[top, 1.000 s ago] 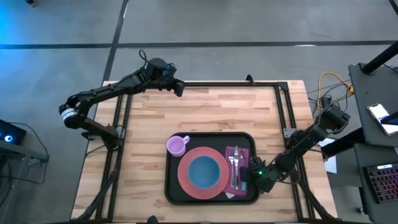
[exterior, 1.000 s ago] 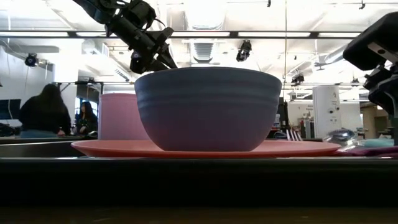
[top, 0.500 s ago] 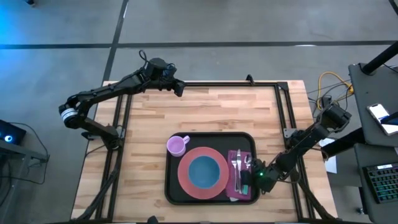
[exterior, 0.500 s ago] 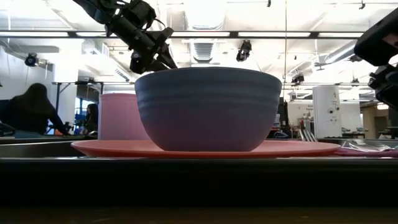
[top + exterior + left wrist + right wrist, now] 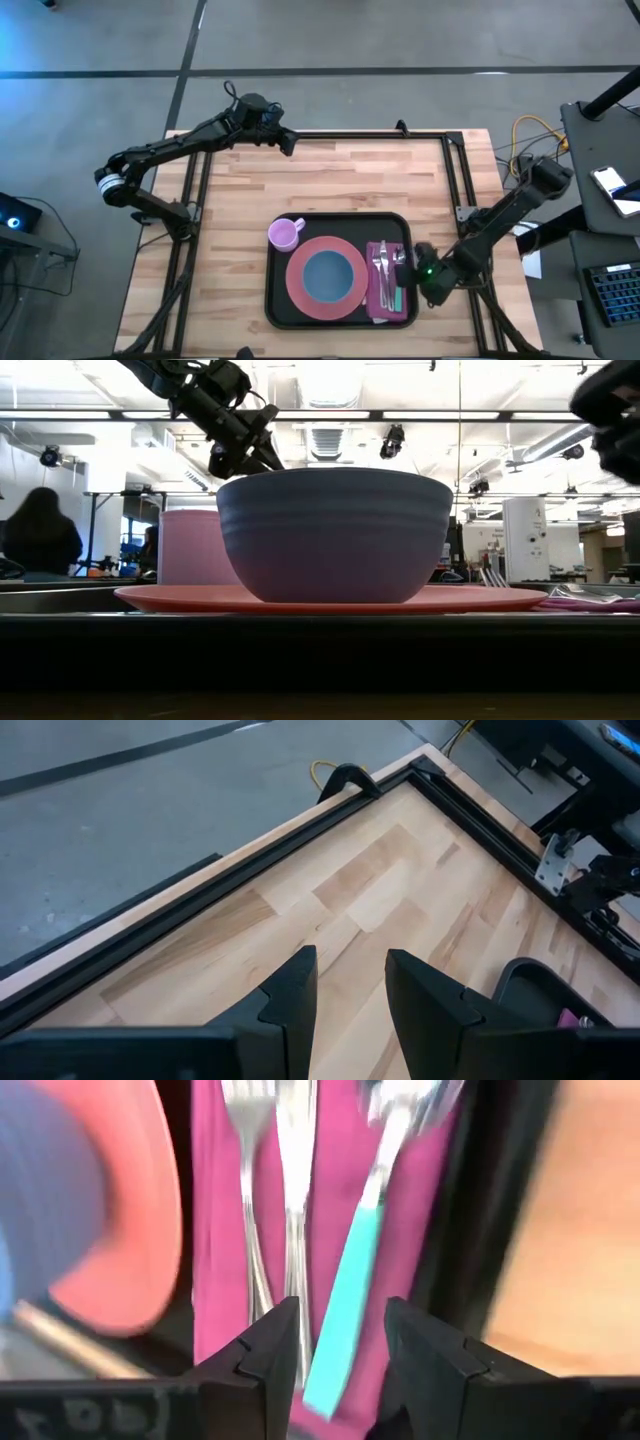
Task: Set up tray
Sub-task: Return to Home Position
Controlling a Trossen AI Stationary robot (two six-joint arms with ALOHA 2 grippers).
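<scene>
The black tray (image 5: 279,302) lies on the near half of the wooden table. On it sit a pink plate (image 5: 299,291) with a blue bowl (image 5: 327,277), a purple cup (image 5: 284,235) and a magenta napkin (image 5: 373,249). On the napkin lie a fork (image 5: 250,1230), a knife (image 5: 293,1200) and a teal-handled spoon (image 5: 350,1280). My right gripper (image 5: 420,272) hovers open above the tray's right rim, clear of the cutlery. My left gripper (image 5: 287,141) waits open over the table's far edge.
A black frame rail (image 5: 370,135) runs along the table's far edge and down its sides. Bare wood (image 5: 360,175) lies between the tray and the far edge. Cables (image 5: 525,135) and a desk stand off to the right. A person (image 5: 40,540) shows in the room behind.
My right gripper has drawn back from over the napkin toward the table's right edge and risen. The teal-handled spoon, earlier up by the gripper, now lies flat on the napkin beside the fork and knife.
</scene>
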